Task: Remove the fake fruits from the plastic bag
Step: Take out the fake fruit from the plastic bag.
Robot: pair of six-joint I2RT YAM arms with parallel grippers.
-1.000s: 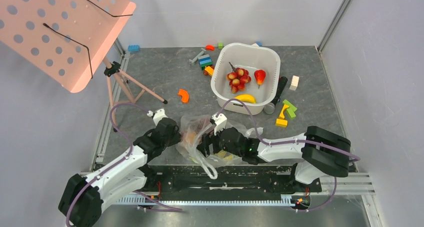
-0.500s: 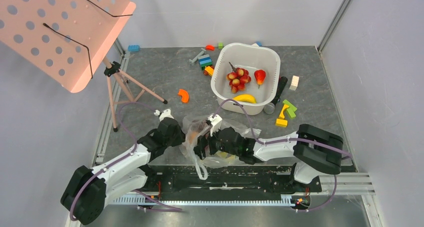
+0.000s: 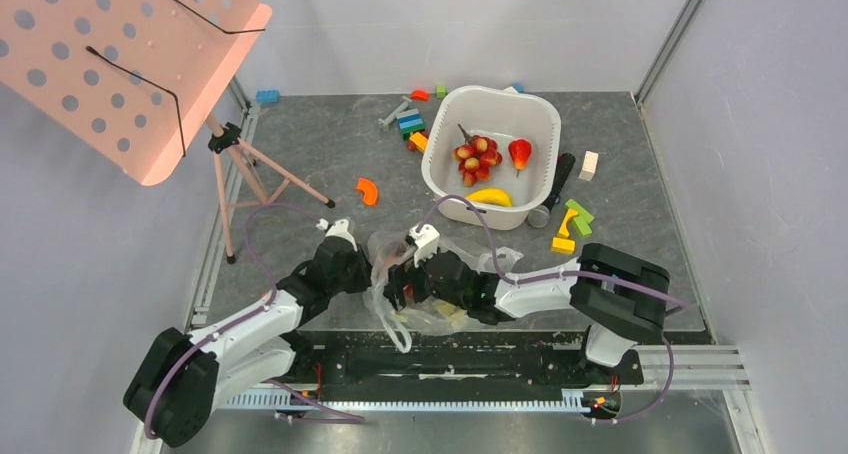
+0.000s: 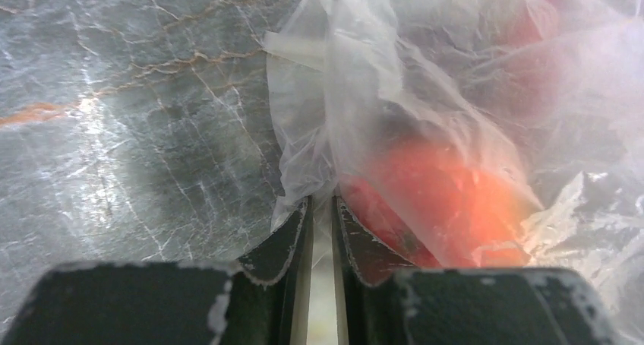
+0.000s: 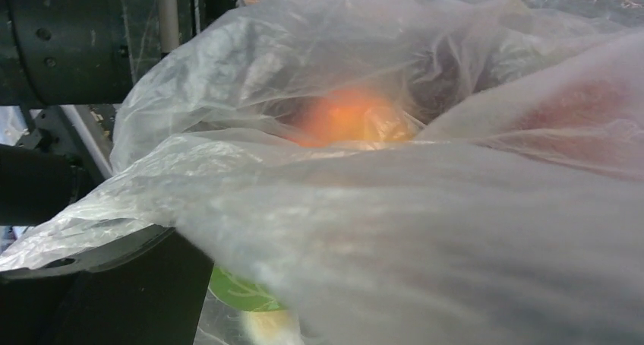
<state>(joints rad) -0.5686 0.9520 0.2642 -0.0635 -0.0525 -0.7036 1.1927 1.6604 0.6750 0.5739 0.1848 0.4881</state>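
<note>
1. Top external view: the grey marbled surface (image 3: 300, 144) carries everything, with my two arms reaching in from its near edge.
2. A pink perforated music stand (image 3: 120, 64) stands over the far left corner.
3. A white basin (image 3: 500, 91) sits at the far middle. In it lie a grape bunch (image 3: 477, 157), a red fruit (image 3: 519, 152) and a banana (image 3: 490, 196).
4. The clear bag (image 3: 383, 264) lies crumpled at the near middle, between my two wrists and close in front of the basin.
5. An orange fruit (image 4: 440, 193) is inside the bag, blurred behind the film. The right wrist view shows it as an orange glow.
6. My left fingers (image 4: 313, 216) are drawn nearly together, only a thin slit between them, and they pinch a fold of the bag's film at its left side, just beside the orange fruit.
7. My right fingers (image 3: 397, 286) are buried in the bag from the right. Film covers them, but they stand wide open; I cannot tell whether they hold anything.
8. Coloured blocks (image 3: 572, 224) lie right of the basin, and an orange curved piece (image 3: 368, 191) lies to its left.
</note>
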